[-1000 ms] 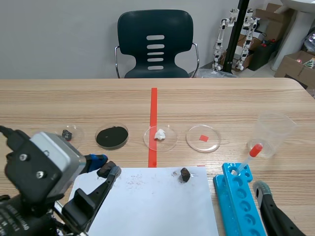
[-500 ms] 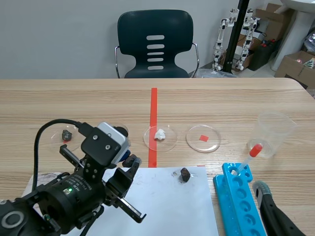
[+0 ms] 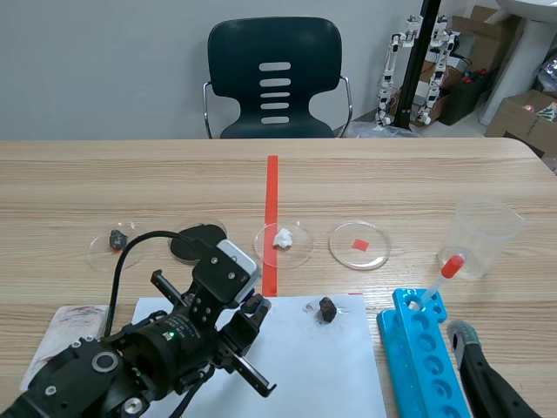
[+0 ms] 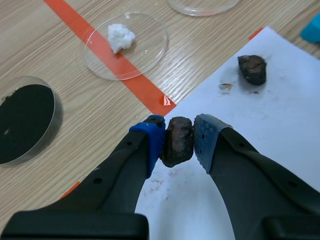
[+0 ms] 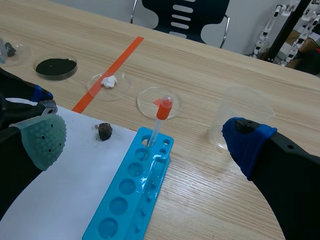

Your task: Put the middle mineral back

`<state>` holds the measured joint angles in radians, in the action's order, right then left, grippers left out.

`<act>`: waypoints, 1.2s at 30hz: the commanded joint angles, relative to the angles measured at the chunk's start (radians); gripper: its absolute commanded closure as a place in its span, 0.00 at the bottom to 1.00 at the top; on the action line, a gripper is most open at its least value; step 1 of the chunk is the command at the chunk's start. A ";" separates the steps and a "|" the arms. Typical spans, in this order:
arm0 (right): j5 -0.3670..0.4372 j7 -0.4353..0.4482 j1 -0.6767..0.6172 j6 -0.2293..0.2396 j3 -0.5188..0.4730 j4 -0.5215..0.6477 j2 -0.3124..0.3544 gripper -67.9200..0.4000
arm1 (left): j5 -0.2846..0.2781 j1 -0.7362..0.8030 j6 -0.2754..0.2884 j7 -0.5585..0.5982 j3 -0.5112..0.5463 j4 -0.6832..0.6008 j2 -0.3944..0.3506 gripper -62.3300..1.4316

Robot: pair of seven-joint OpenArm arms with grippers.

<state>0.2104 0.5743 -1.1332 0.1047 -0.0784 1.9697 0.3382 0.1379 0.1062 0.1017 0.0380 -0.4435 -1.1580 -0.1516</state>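
Clamping a dark reddish-brown mineral chunk between its blue pads, the left gripper hangs over the white sheet of paper, close to the sheet's far edge. Off to its left a stained white tile lies on the wooden table. The right gripper sits low at the near right with its fingers spread wide and nothing between them. Just beside it is a bright blue plastic well tray, with a clear pipette with a red bulb leaning at its far end. A second small dark rock rests on the paper's far edge. Beyond the paper runs a row of clear round dishes: one holding a small grey stone, one of black powder, one with a white lump lying across the orange tape, and one with a red square. A clear plastic cup stands to the right. A dark green chair stands behind the table.
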 commanded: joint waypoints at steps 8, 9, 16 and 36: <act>0.010 0.014 0.006 -0.003 -0.006 0.014 0.000 0.00 | -0.003 -0.064 -0.002 0.005 0.005 0.084 0.041 0.79; 0.010 0.014 0.006 -0.003 -0.006 0.014 0.000 0.00 | -0.003 -0.069 -0.002 0.003 0.005 0.092 0.042 0.79; 0.010 0.014 0.006 -0.003 -0.006 0.014 0.000 0.00 | -0.004 -0.099 -0.005 -0.014 0.006 0.131 0.043 0.79; 0.010 0.014 0.006 -0.003 -0.006 0.014 0.000 0.00 | 0.008 -0.088 -0.063 -0.042 0.006 0.130 0.049 0.28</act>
<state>0.2104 0.5743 -1.1332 0.1047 -0.0784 1.9697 0.3382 0.1490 0.0151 0.0452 -0.0181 -0.4435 -1.0096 -0.1127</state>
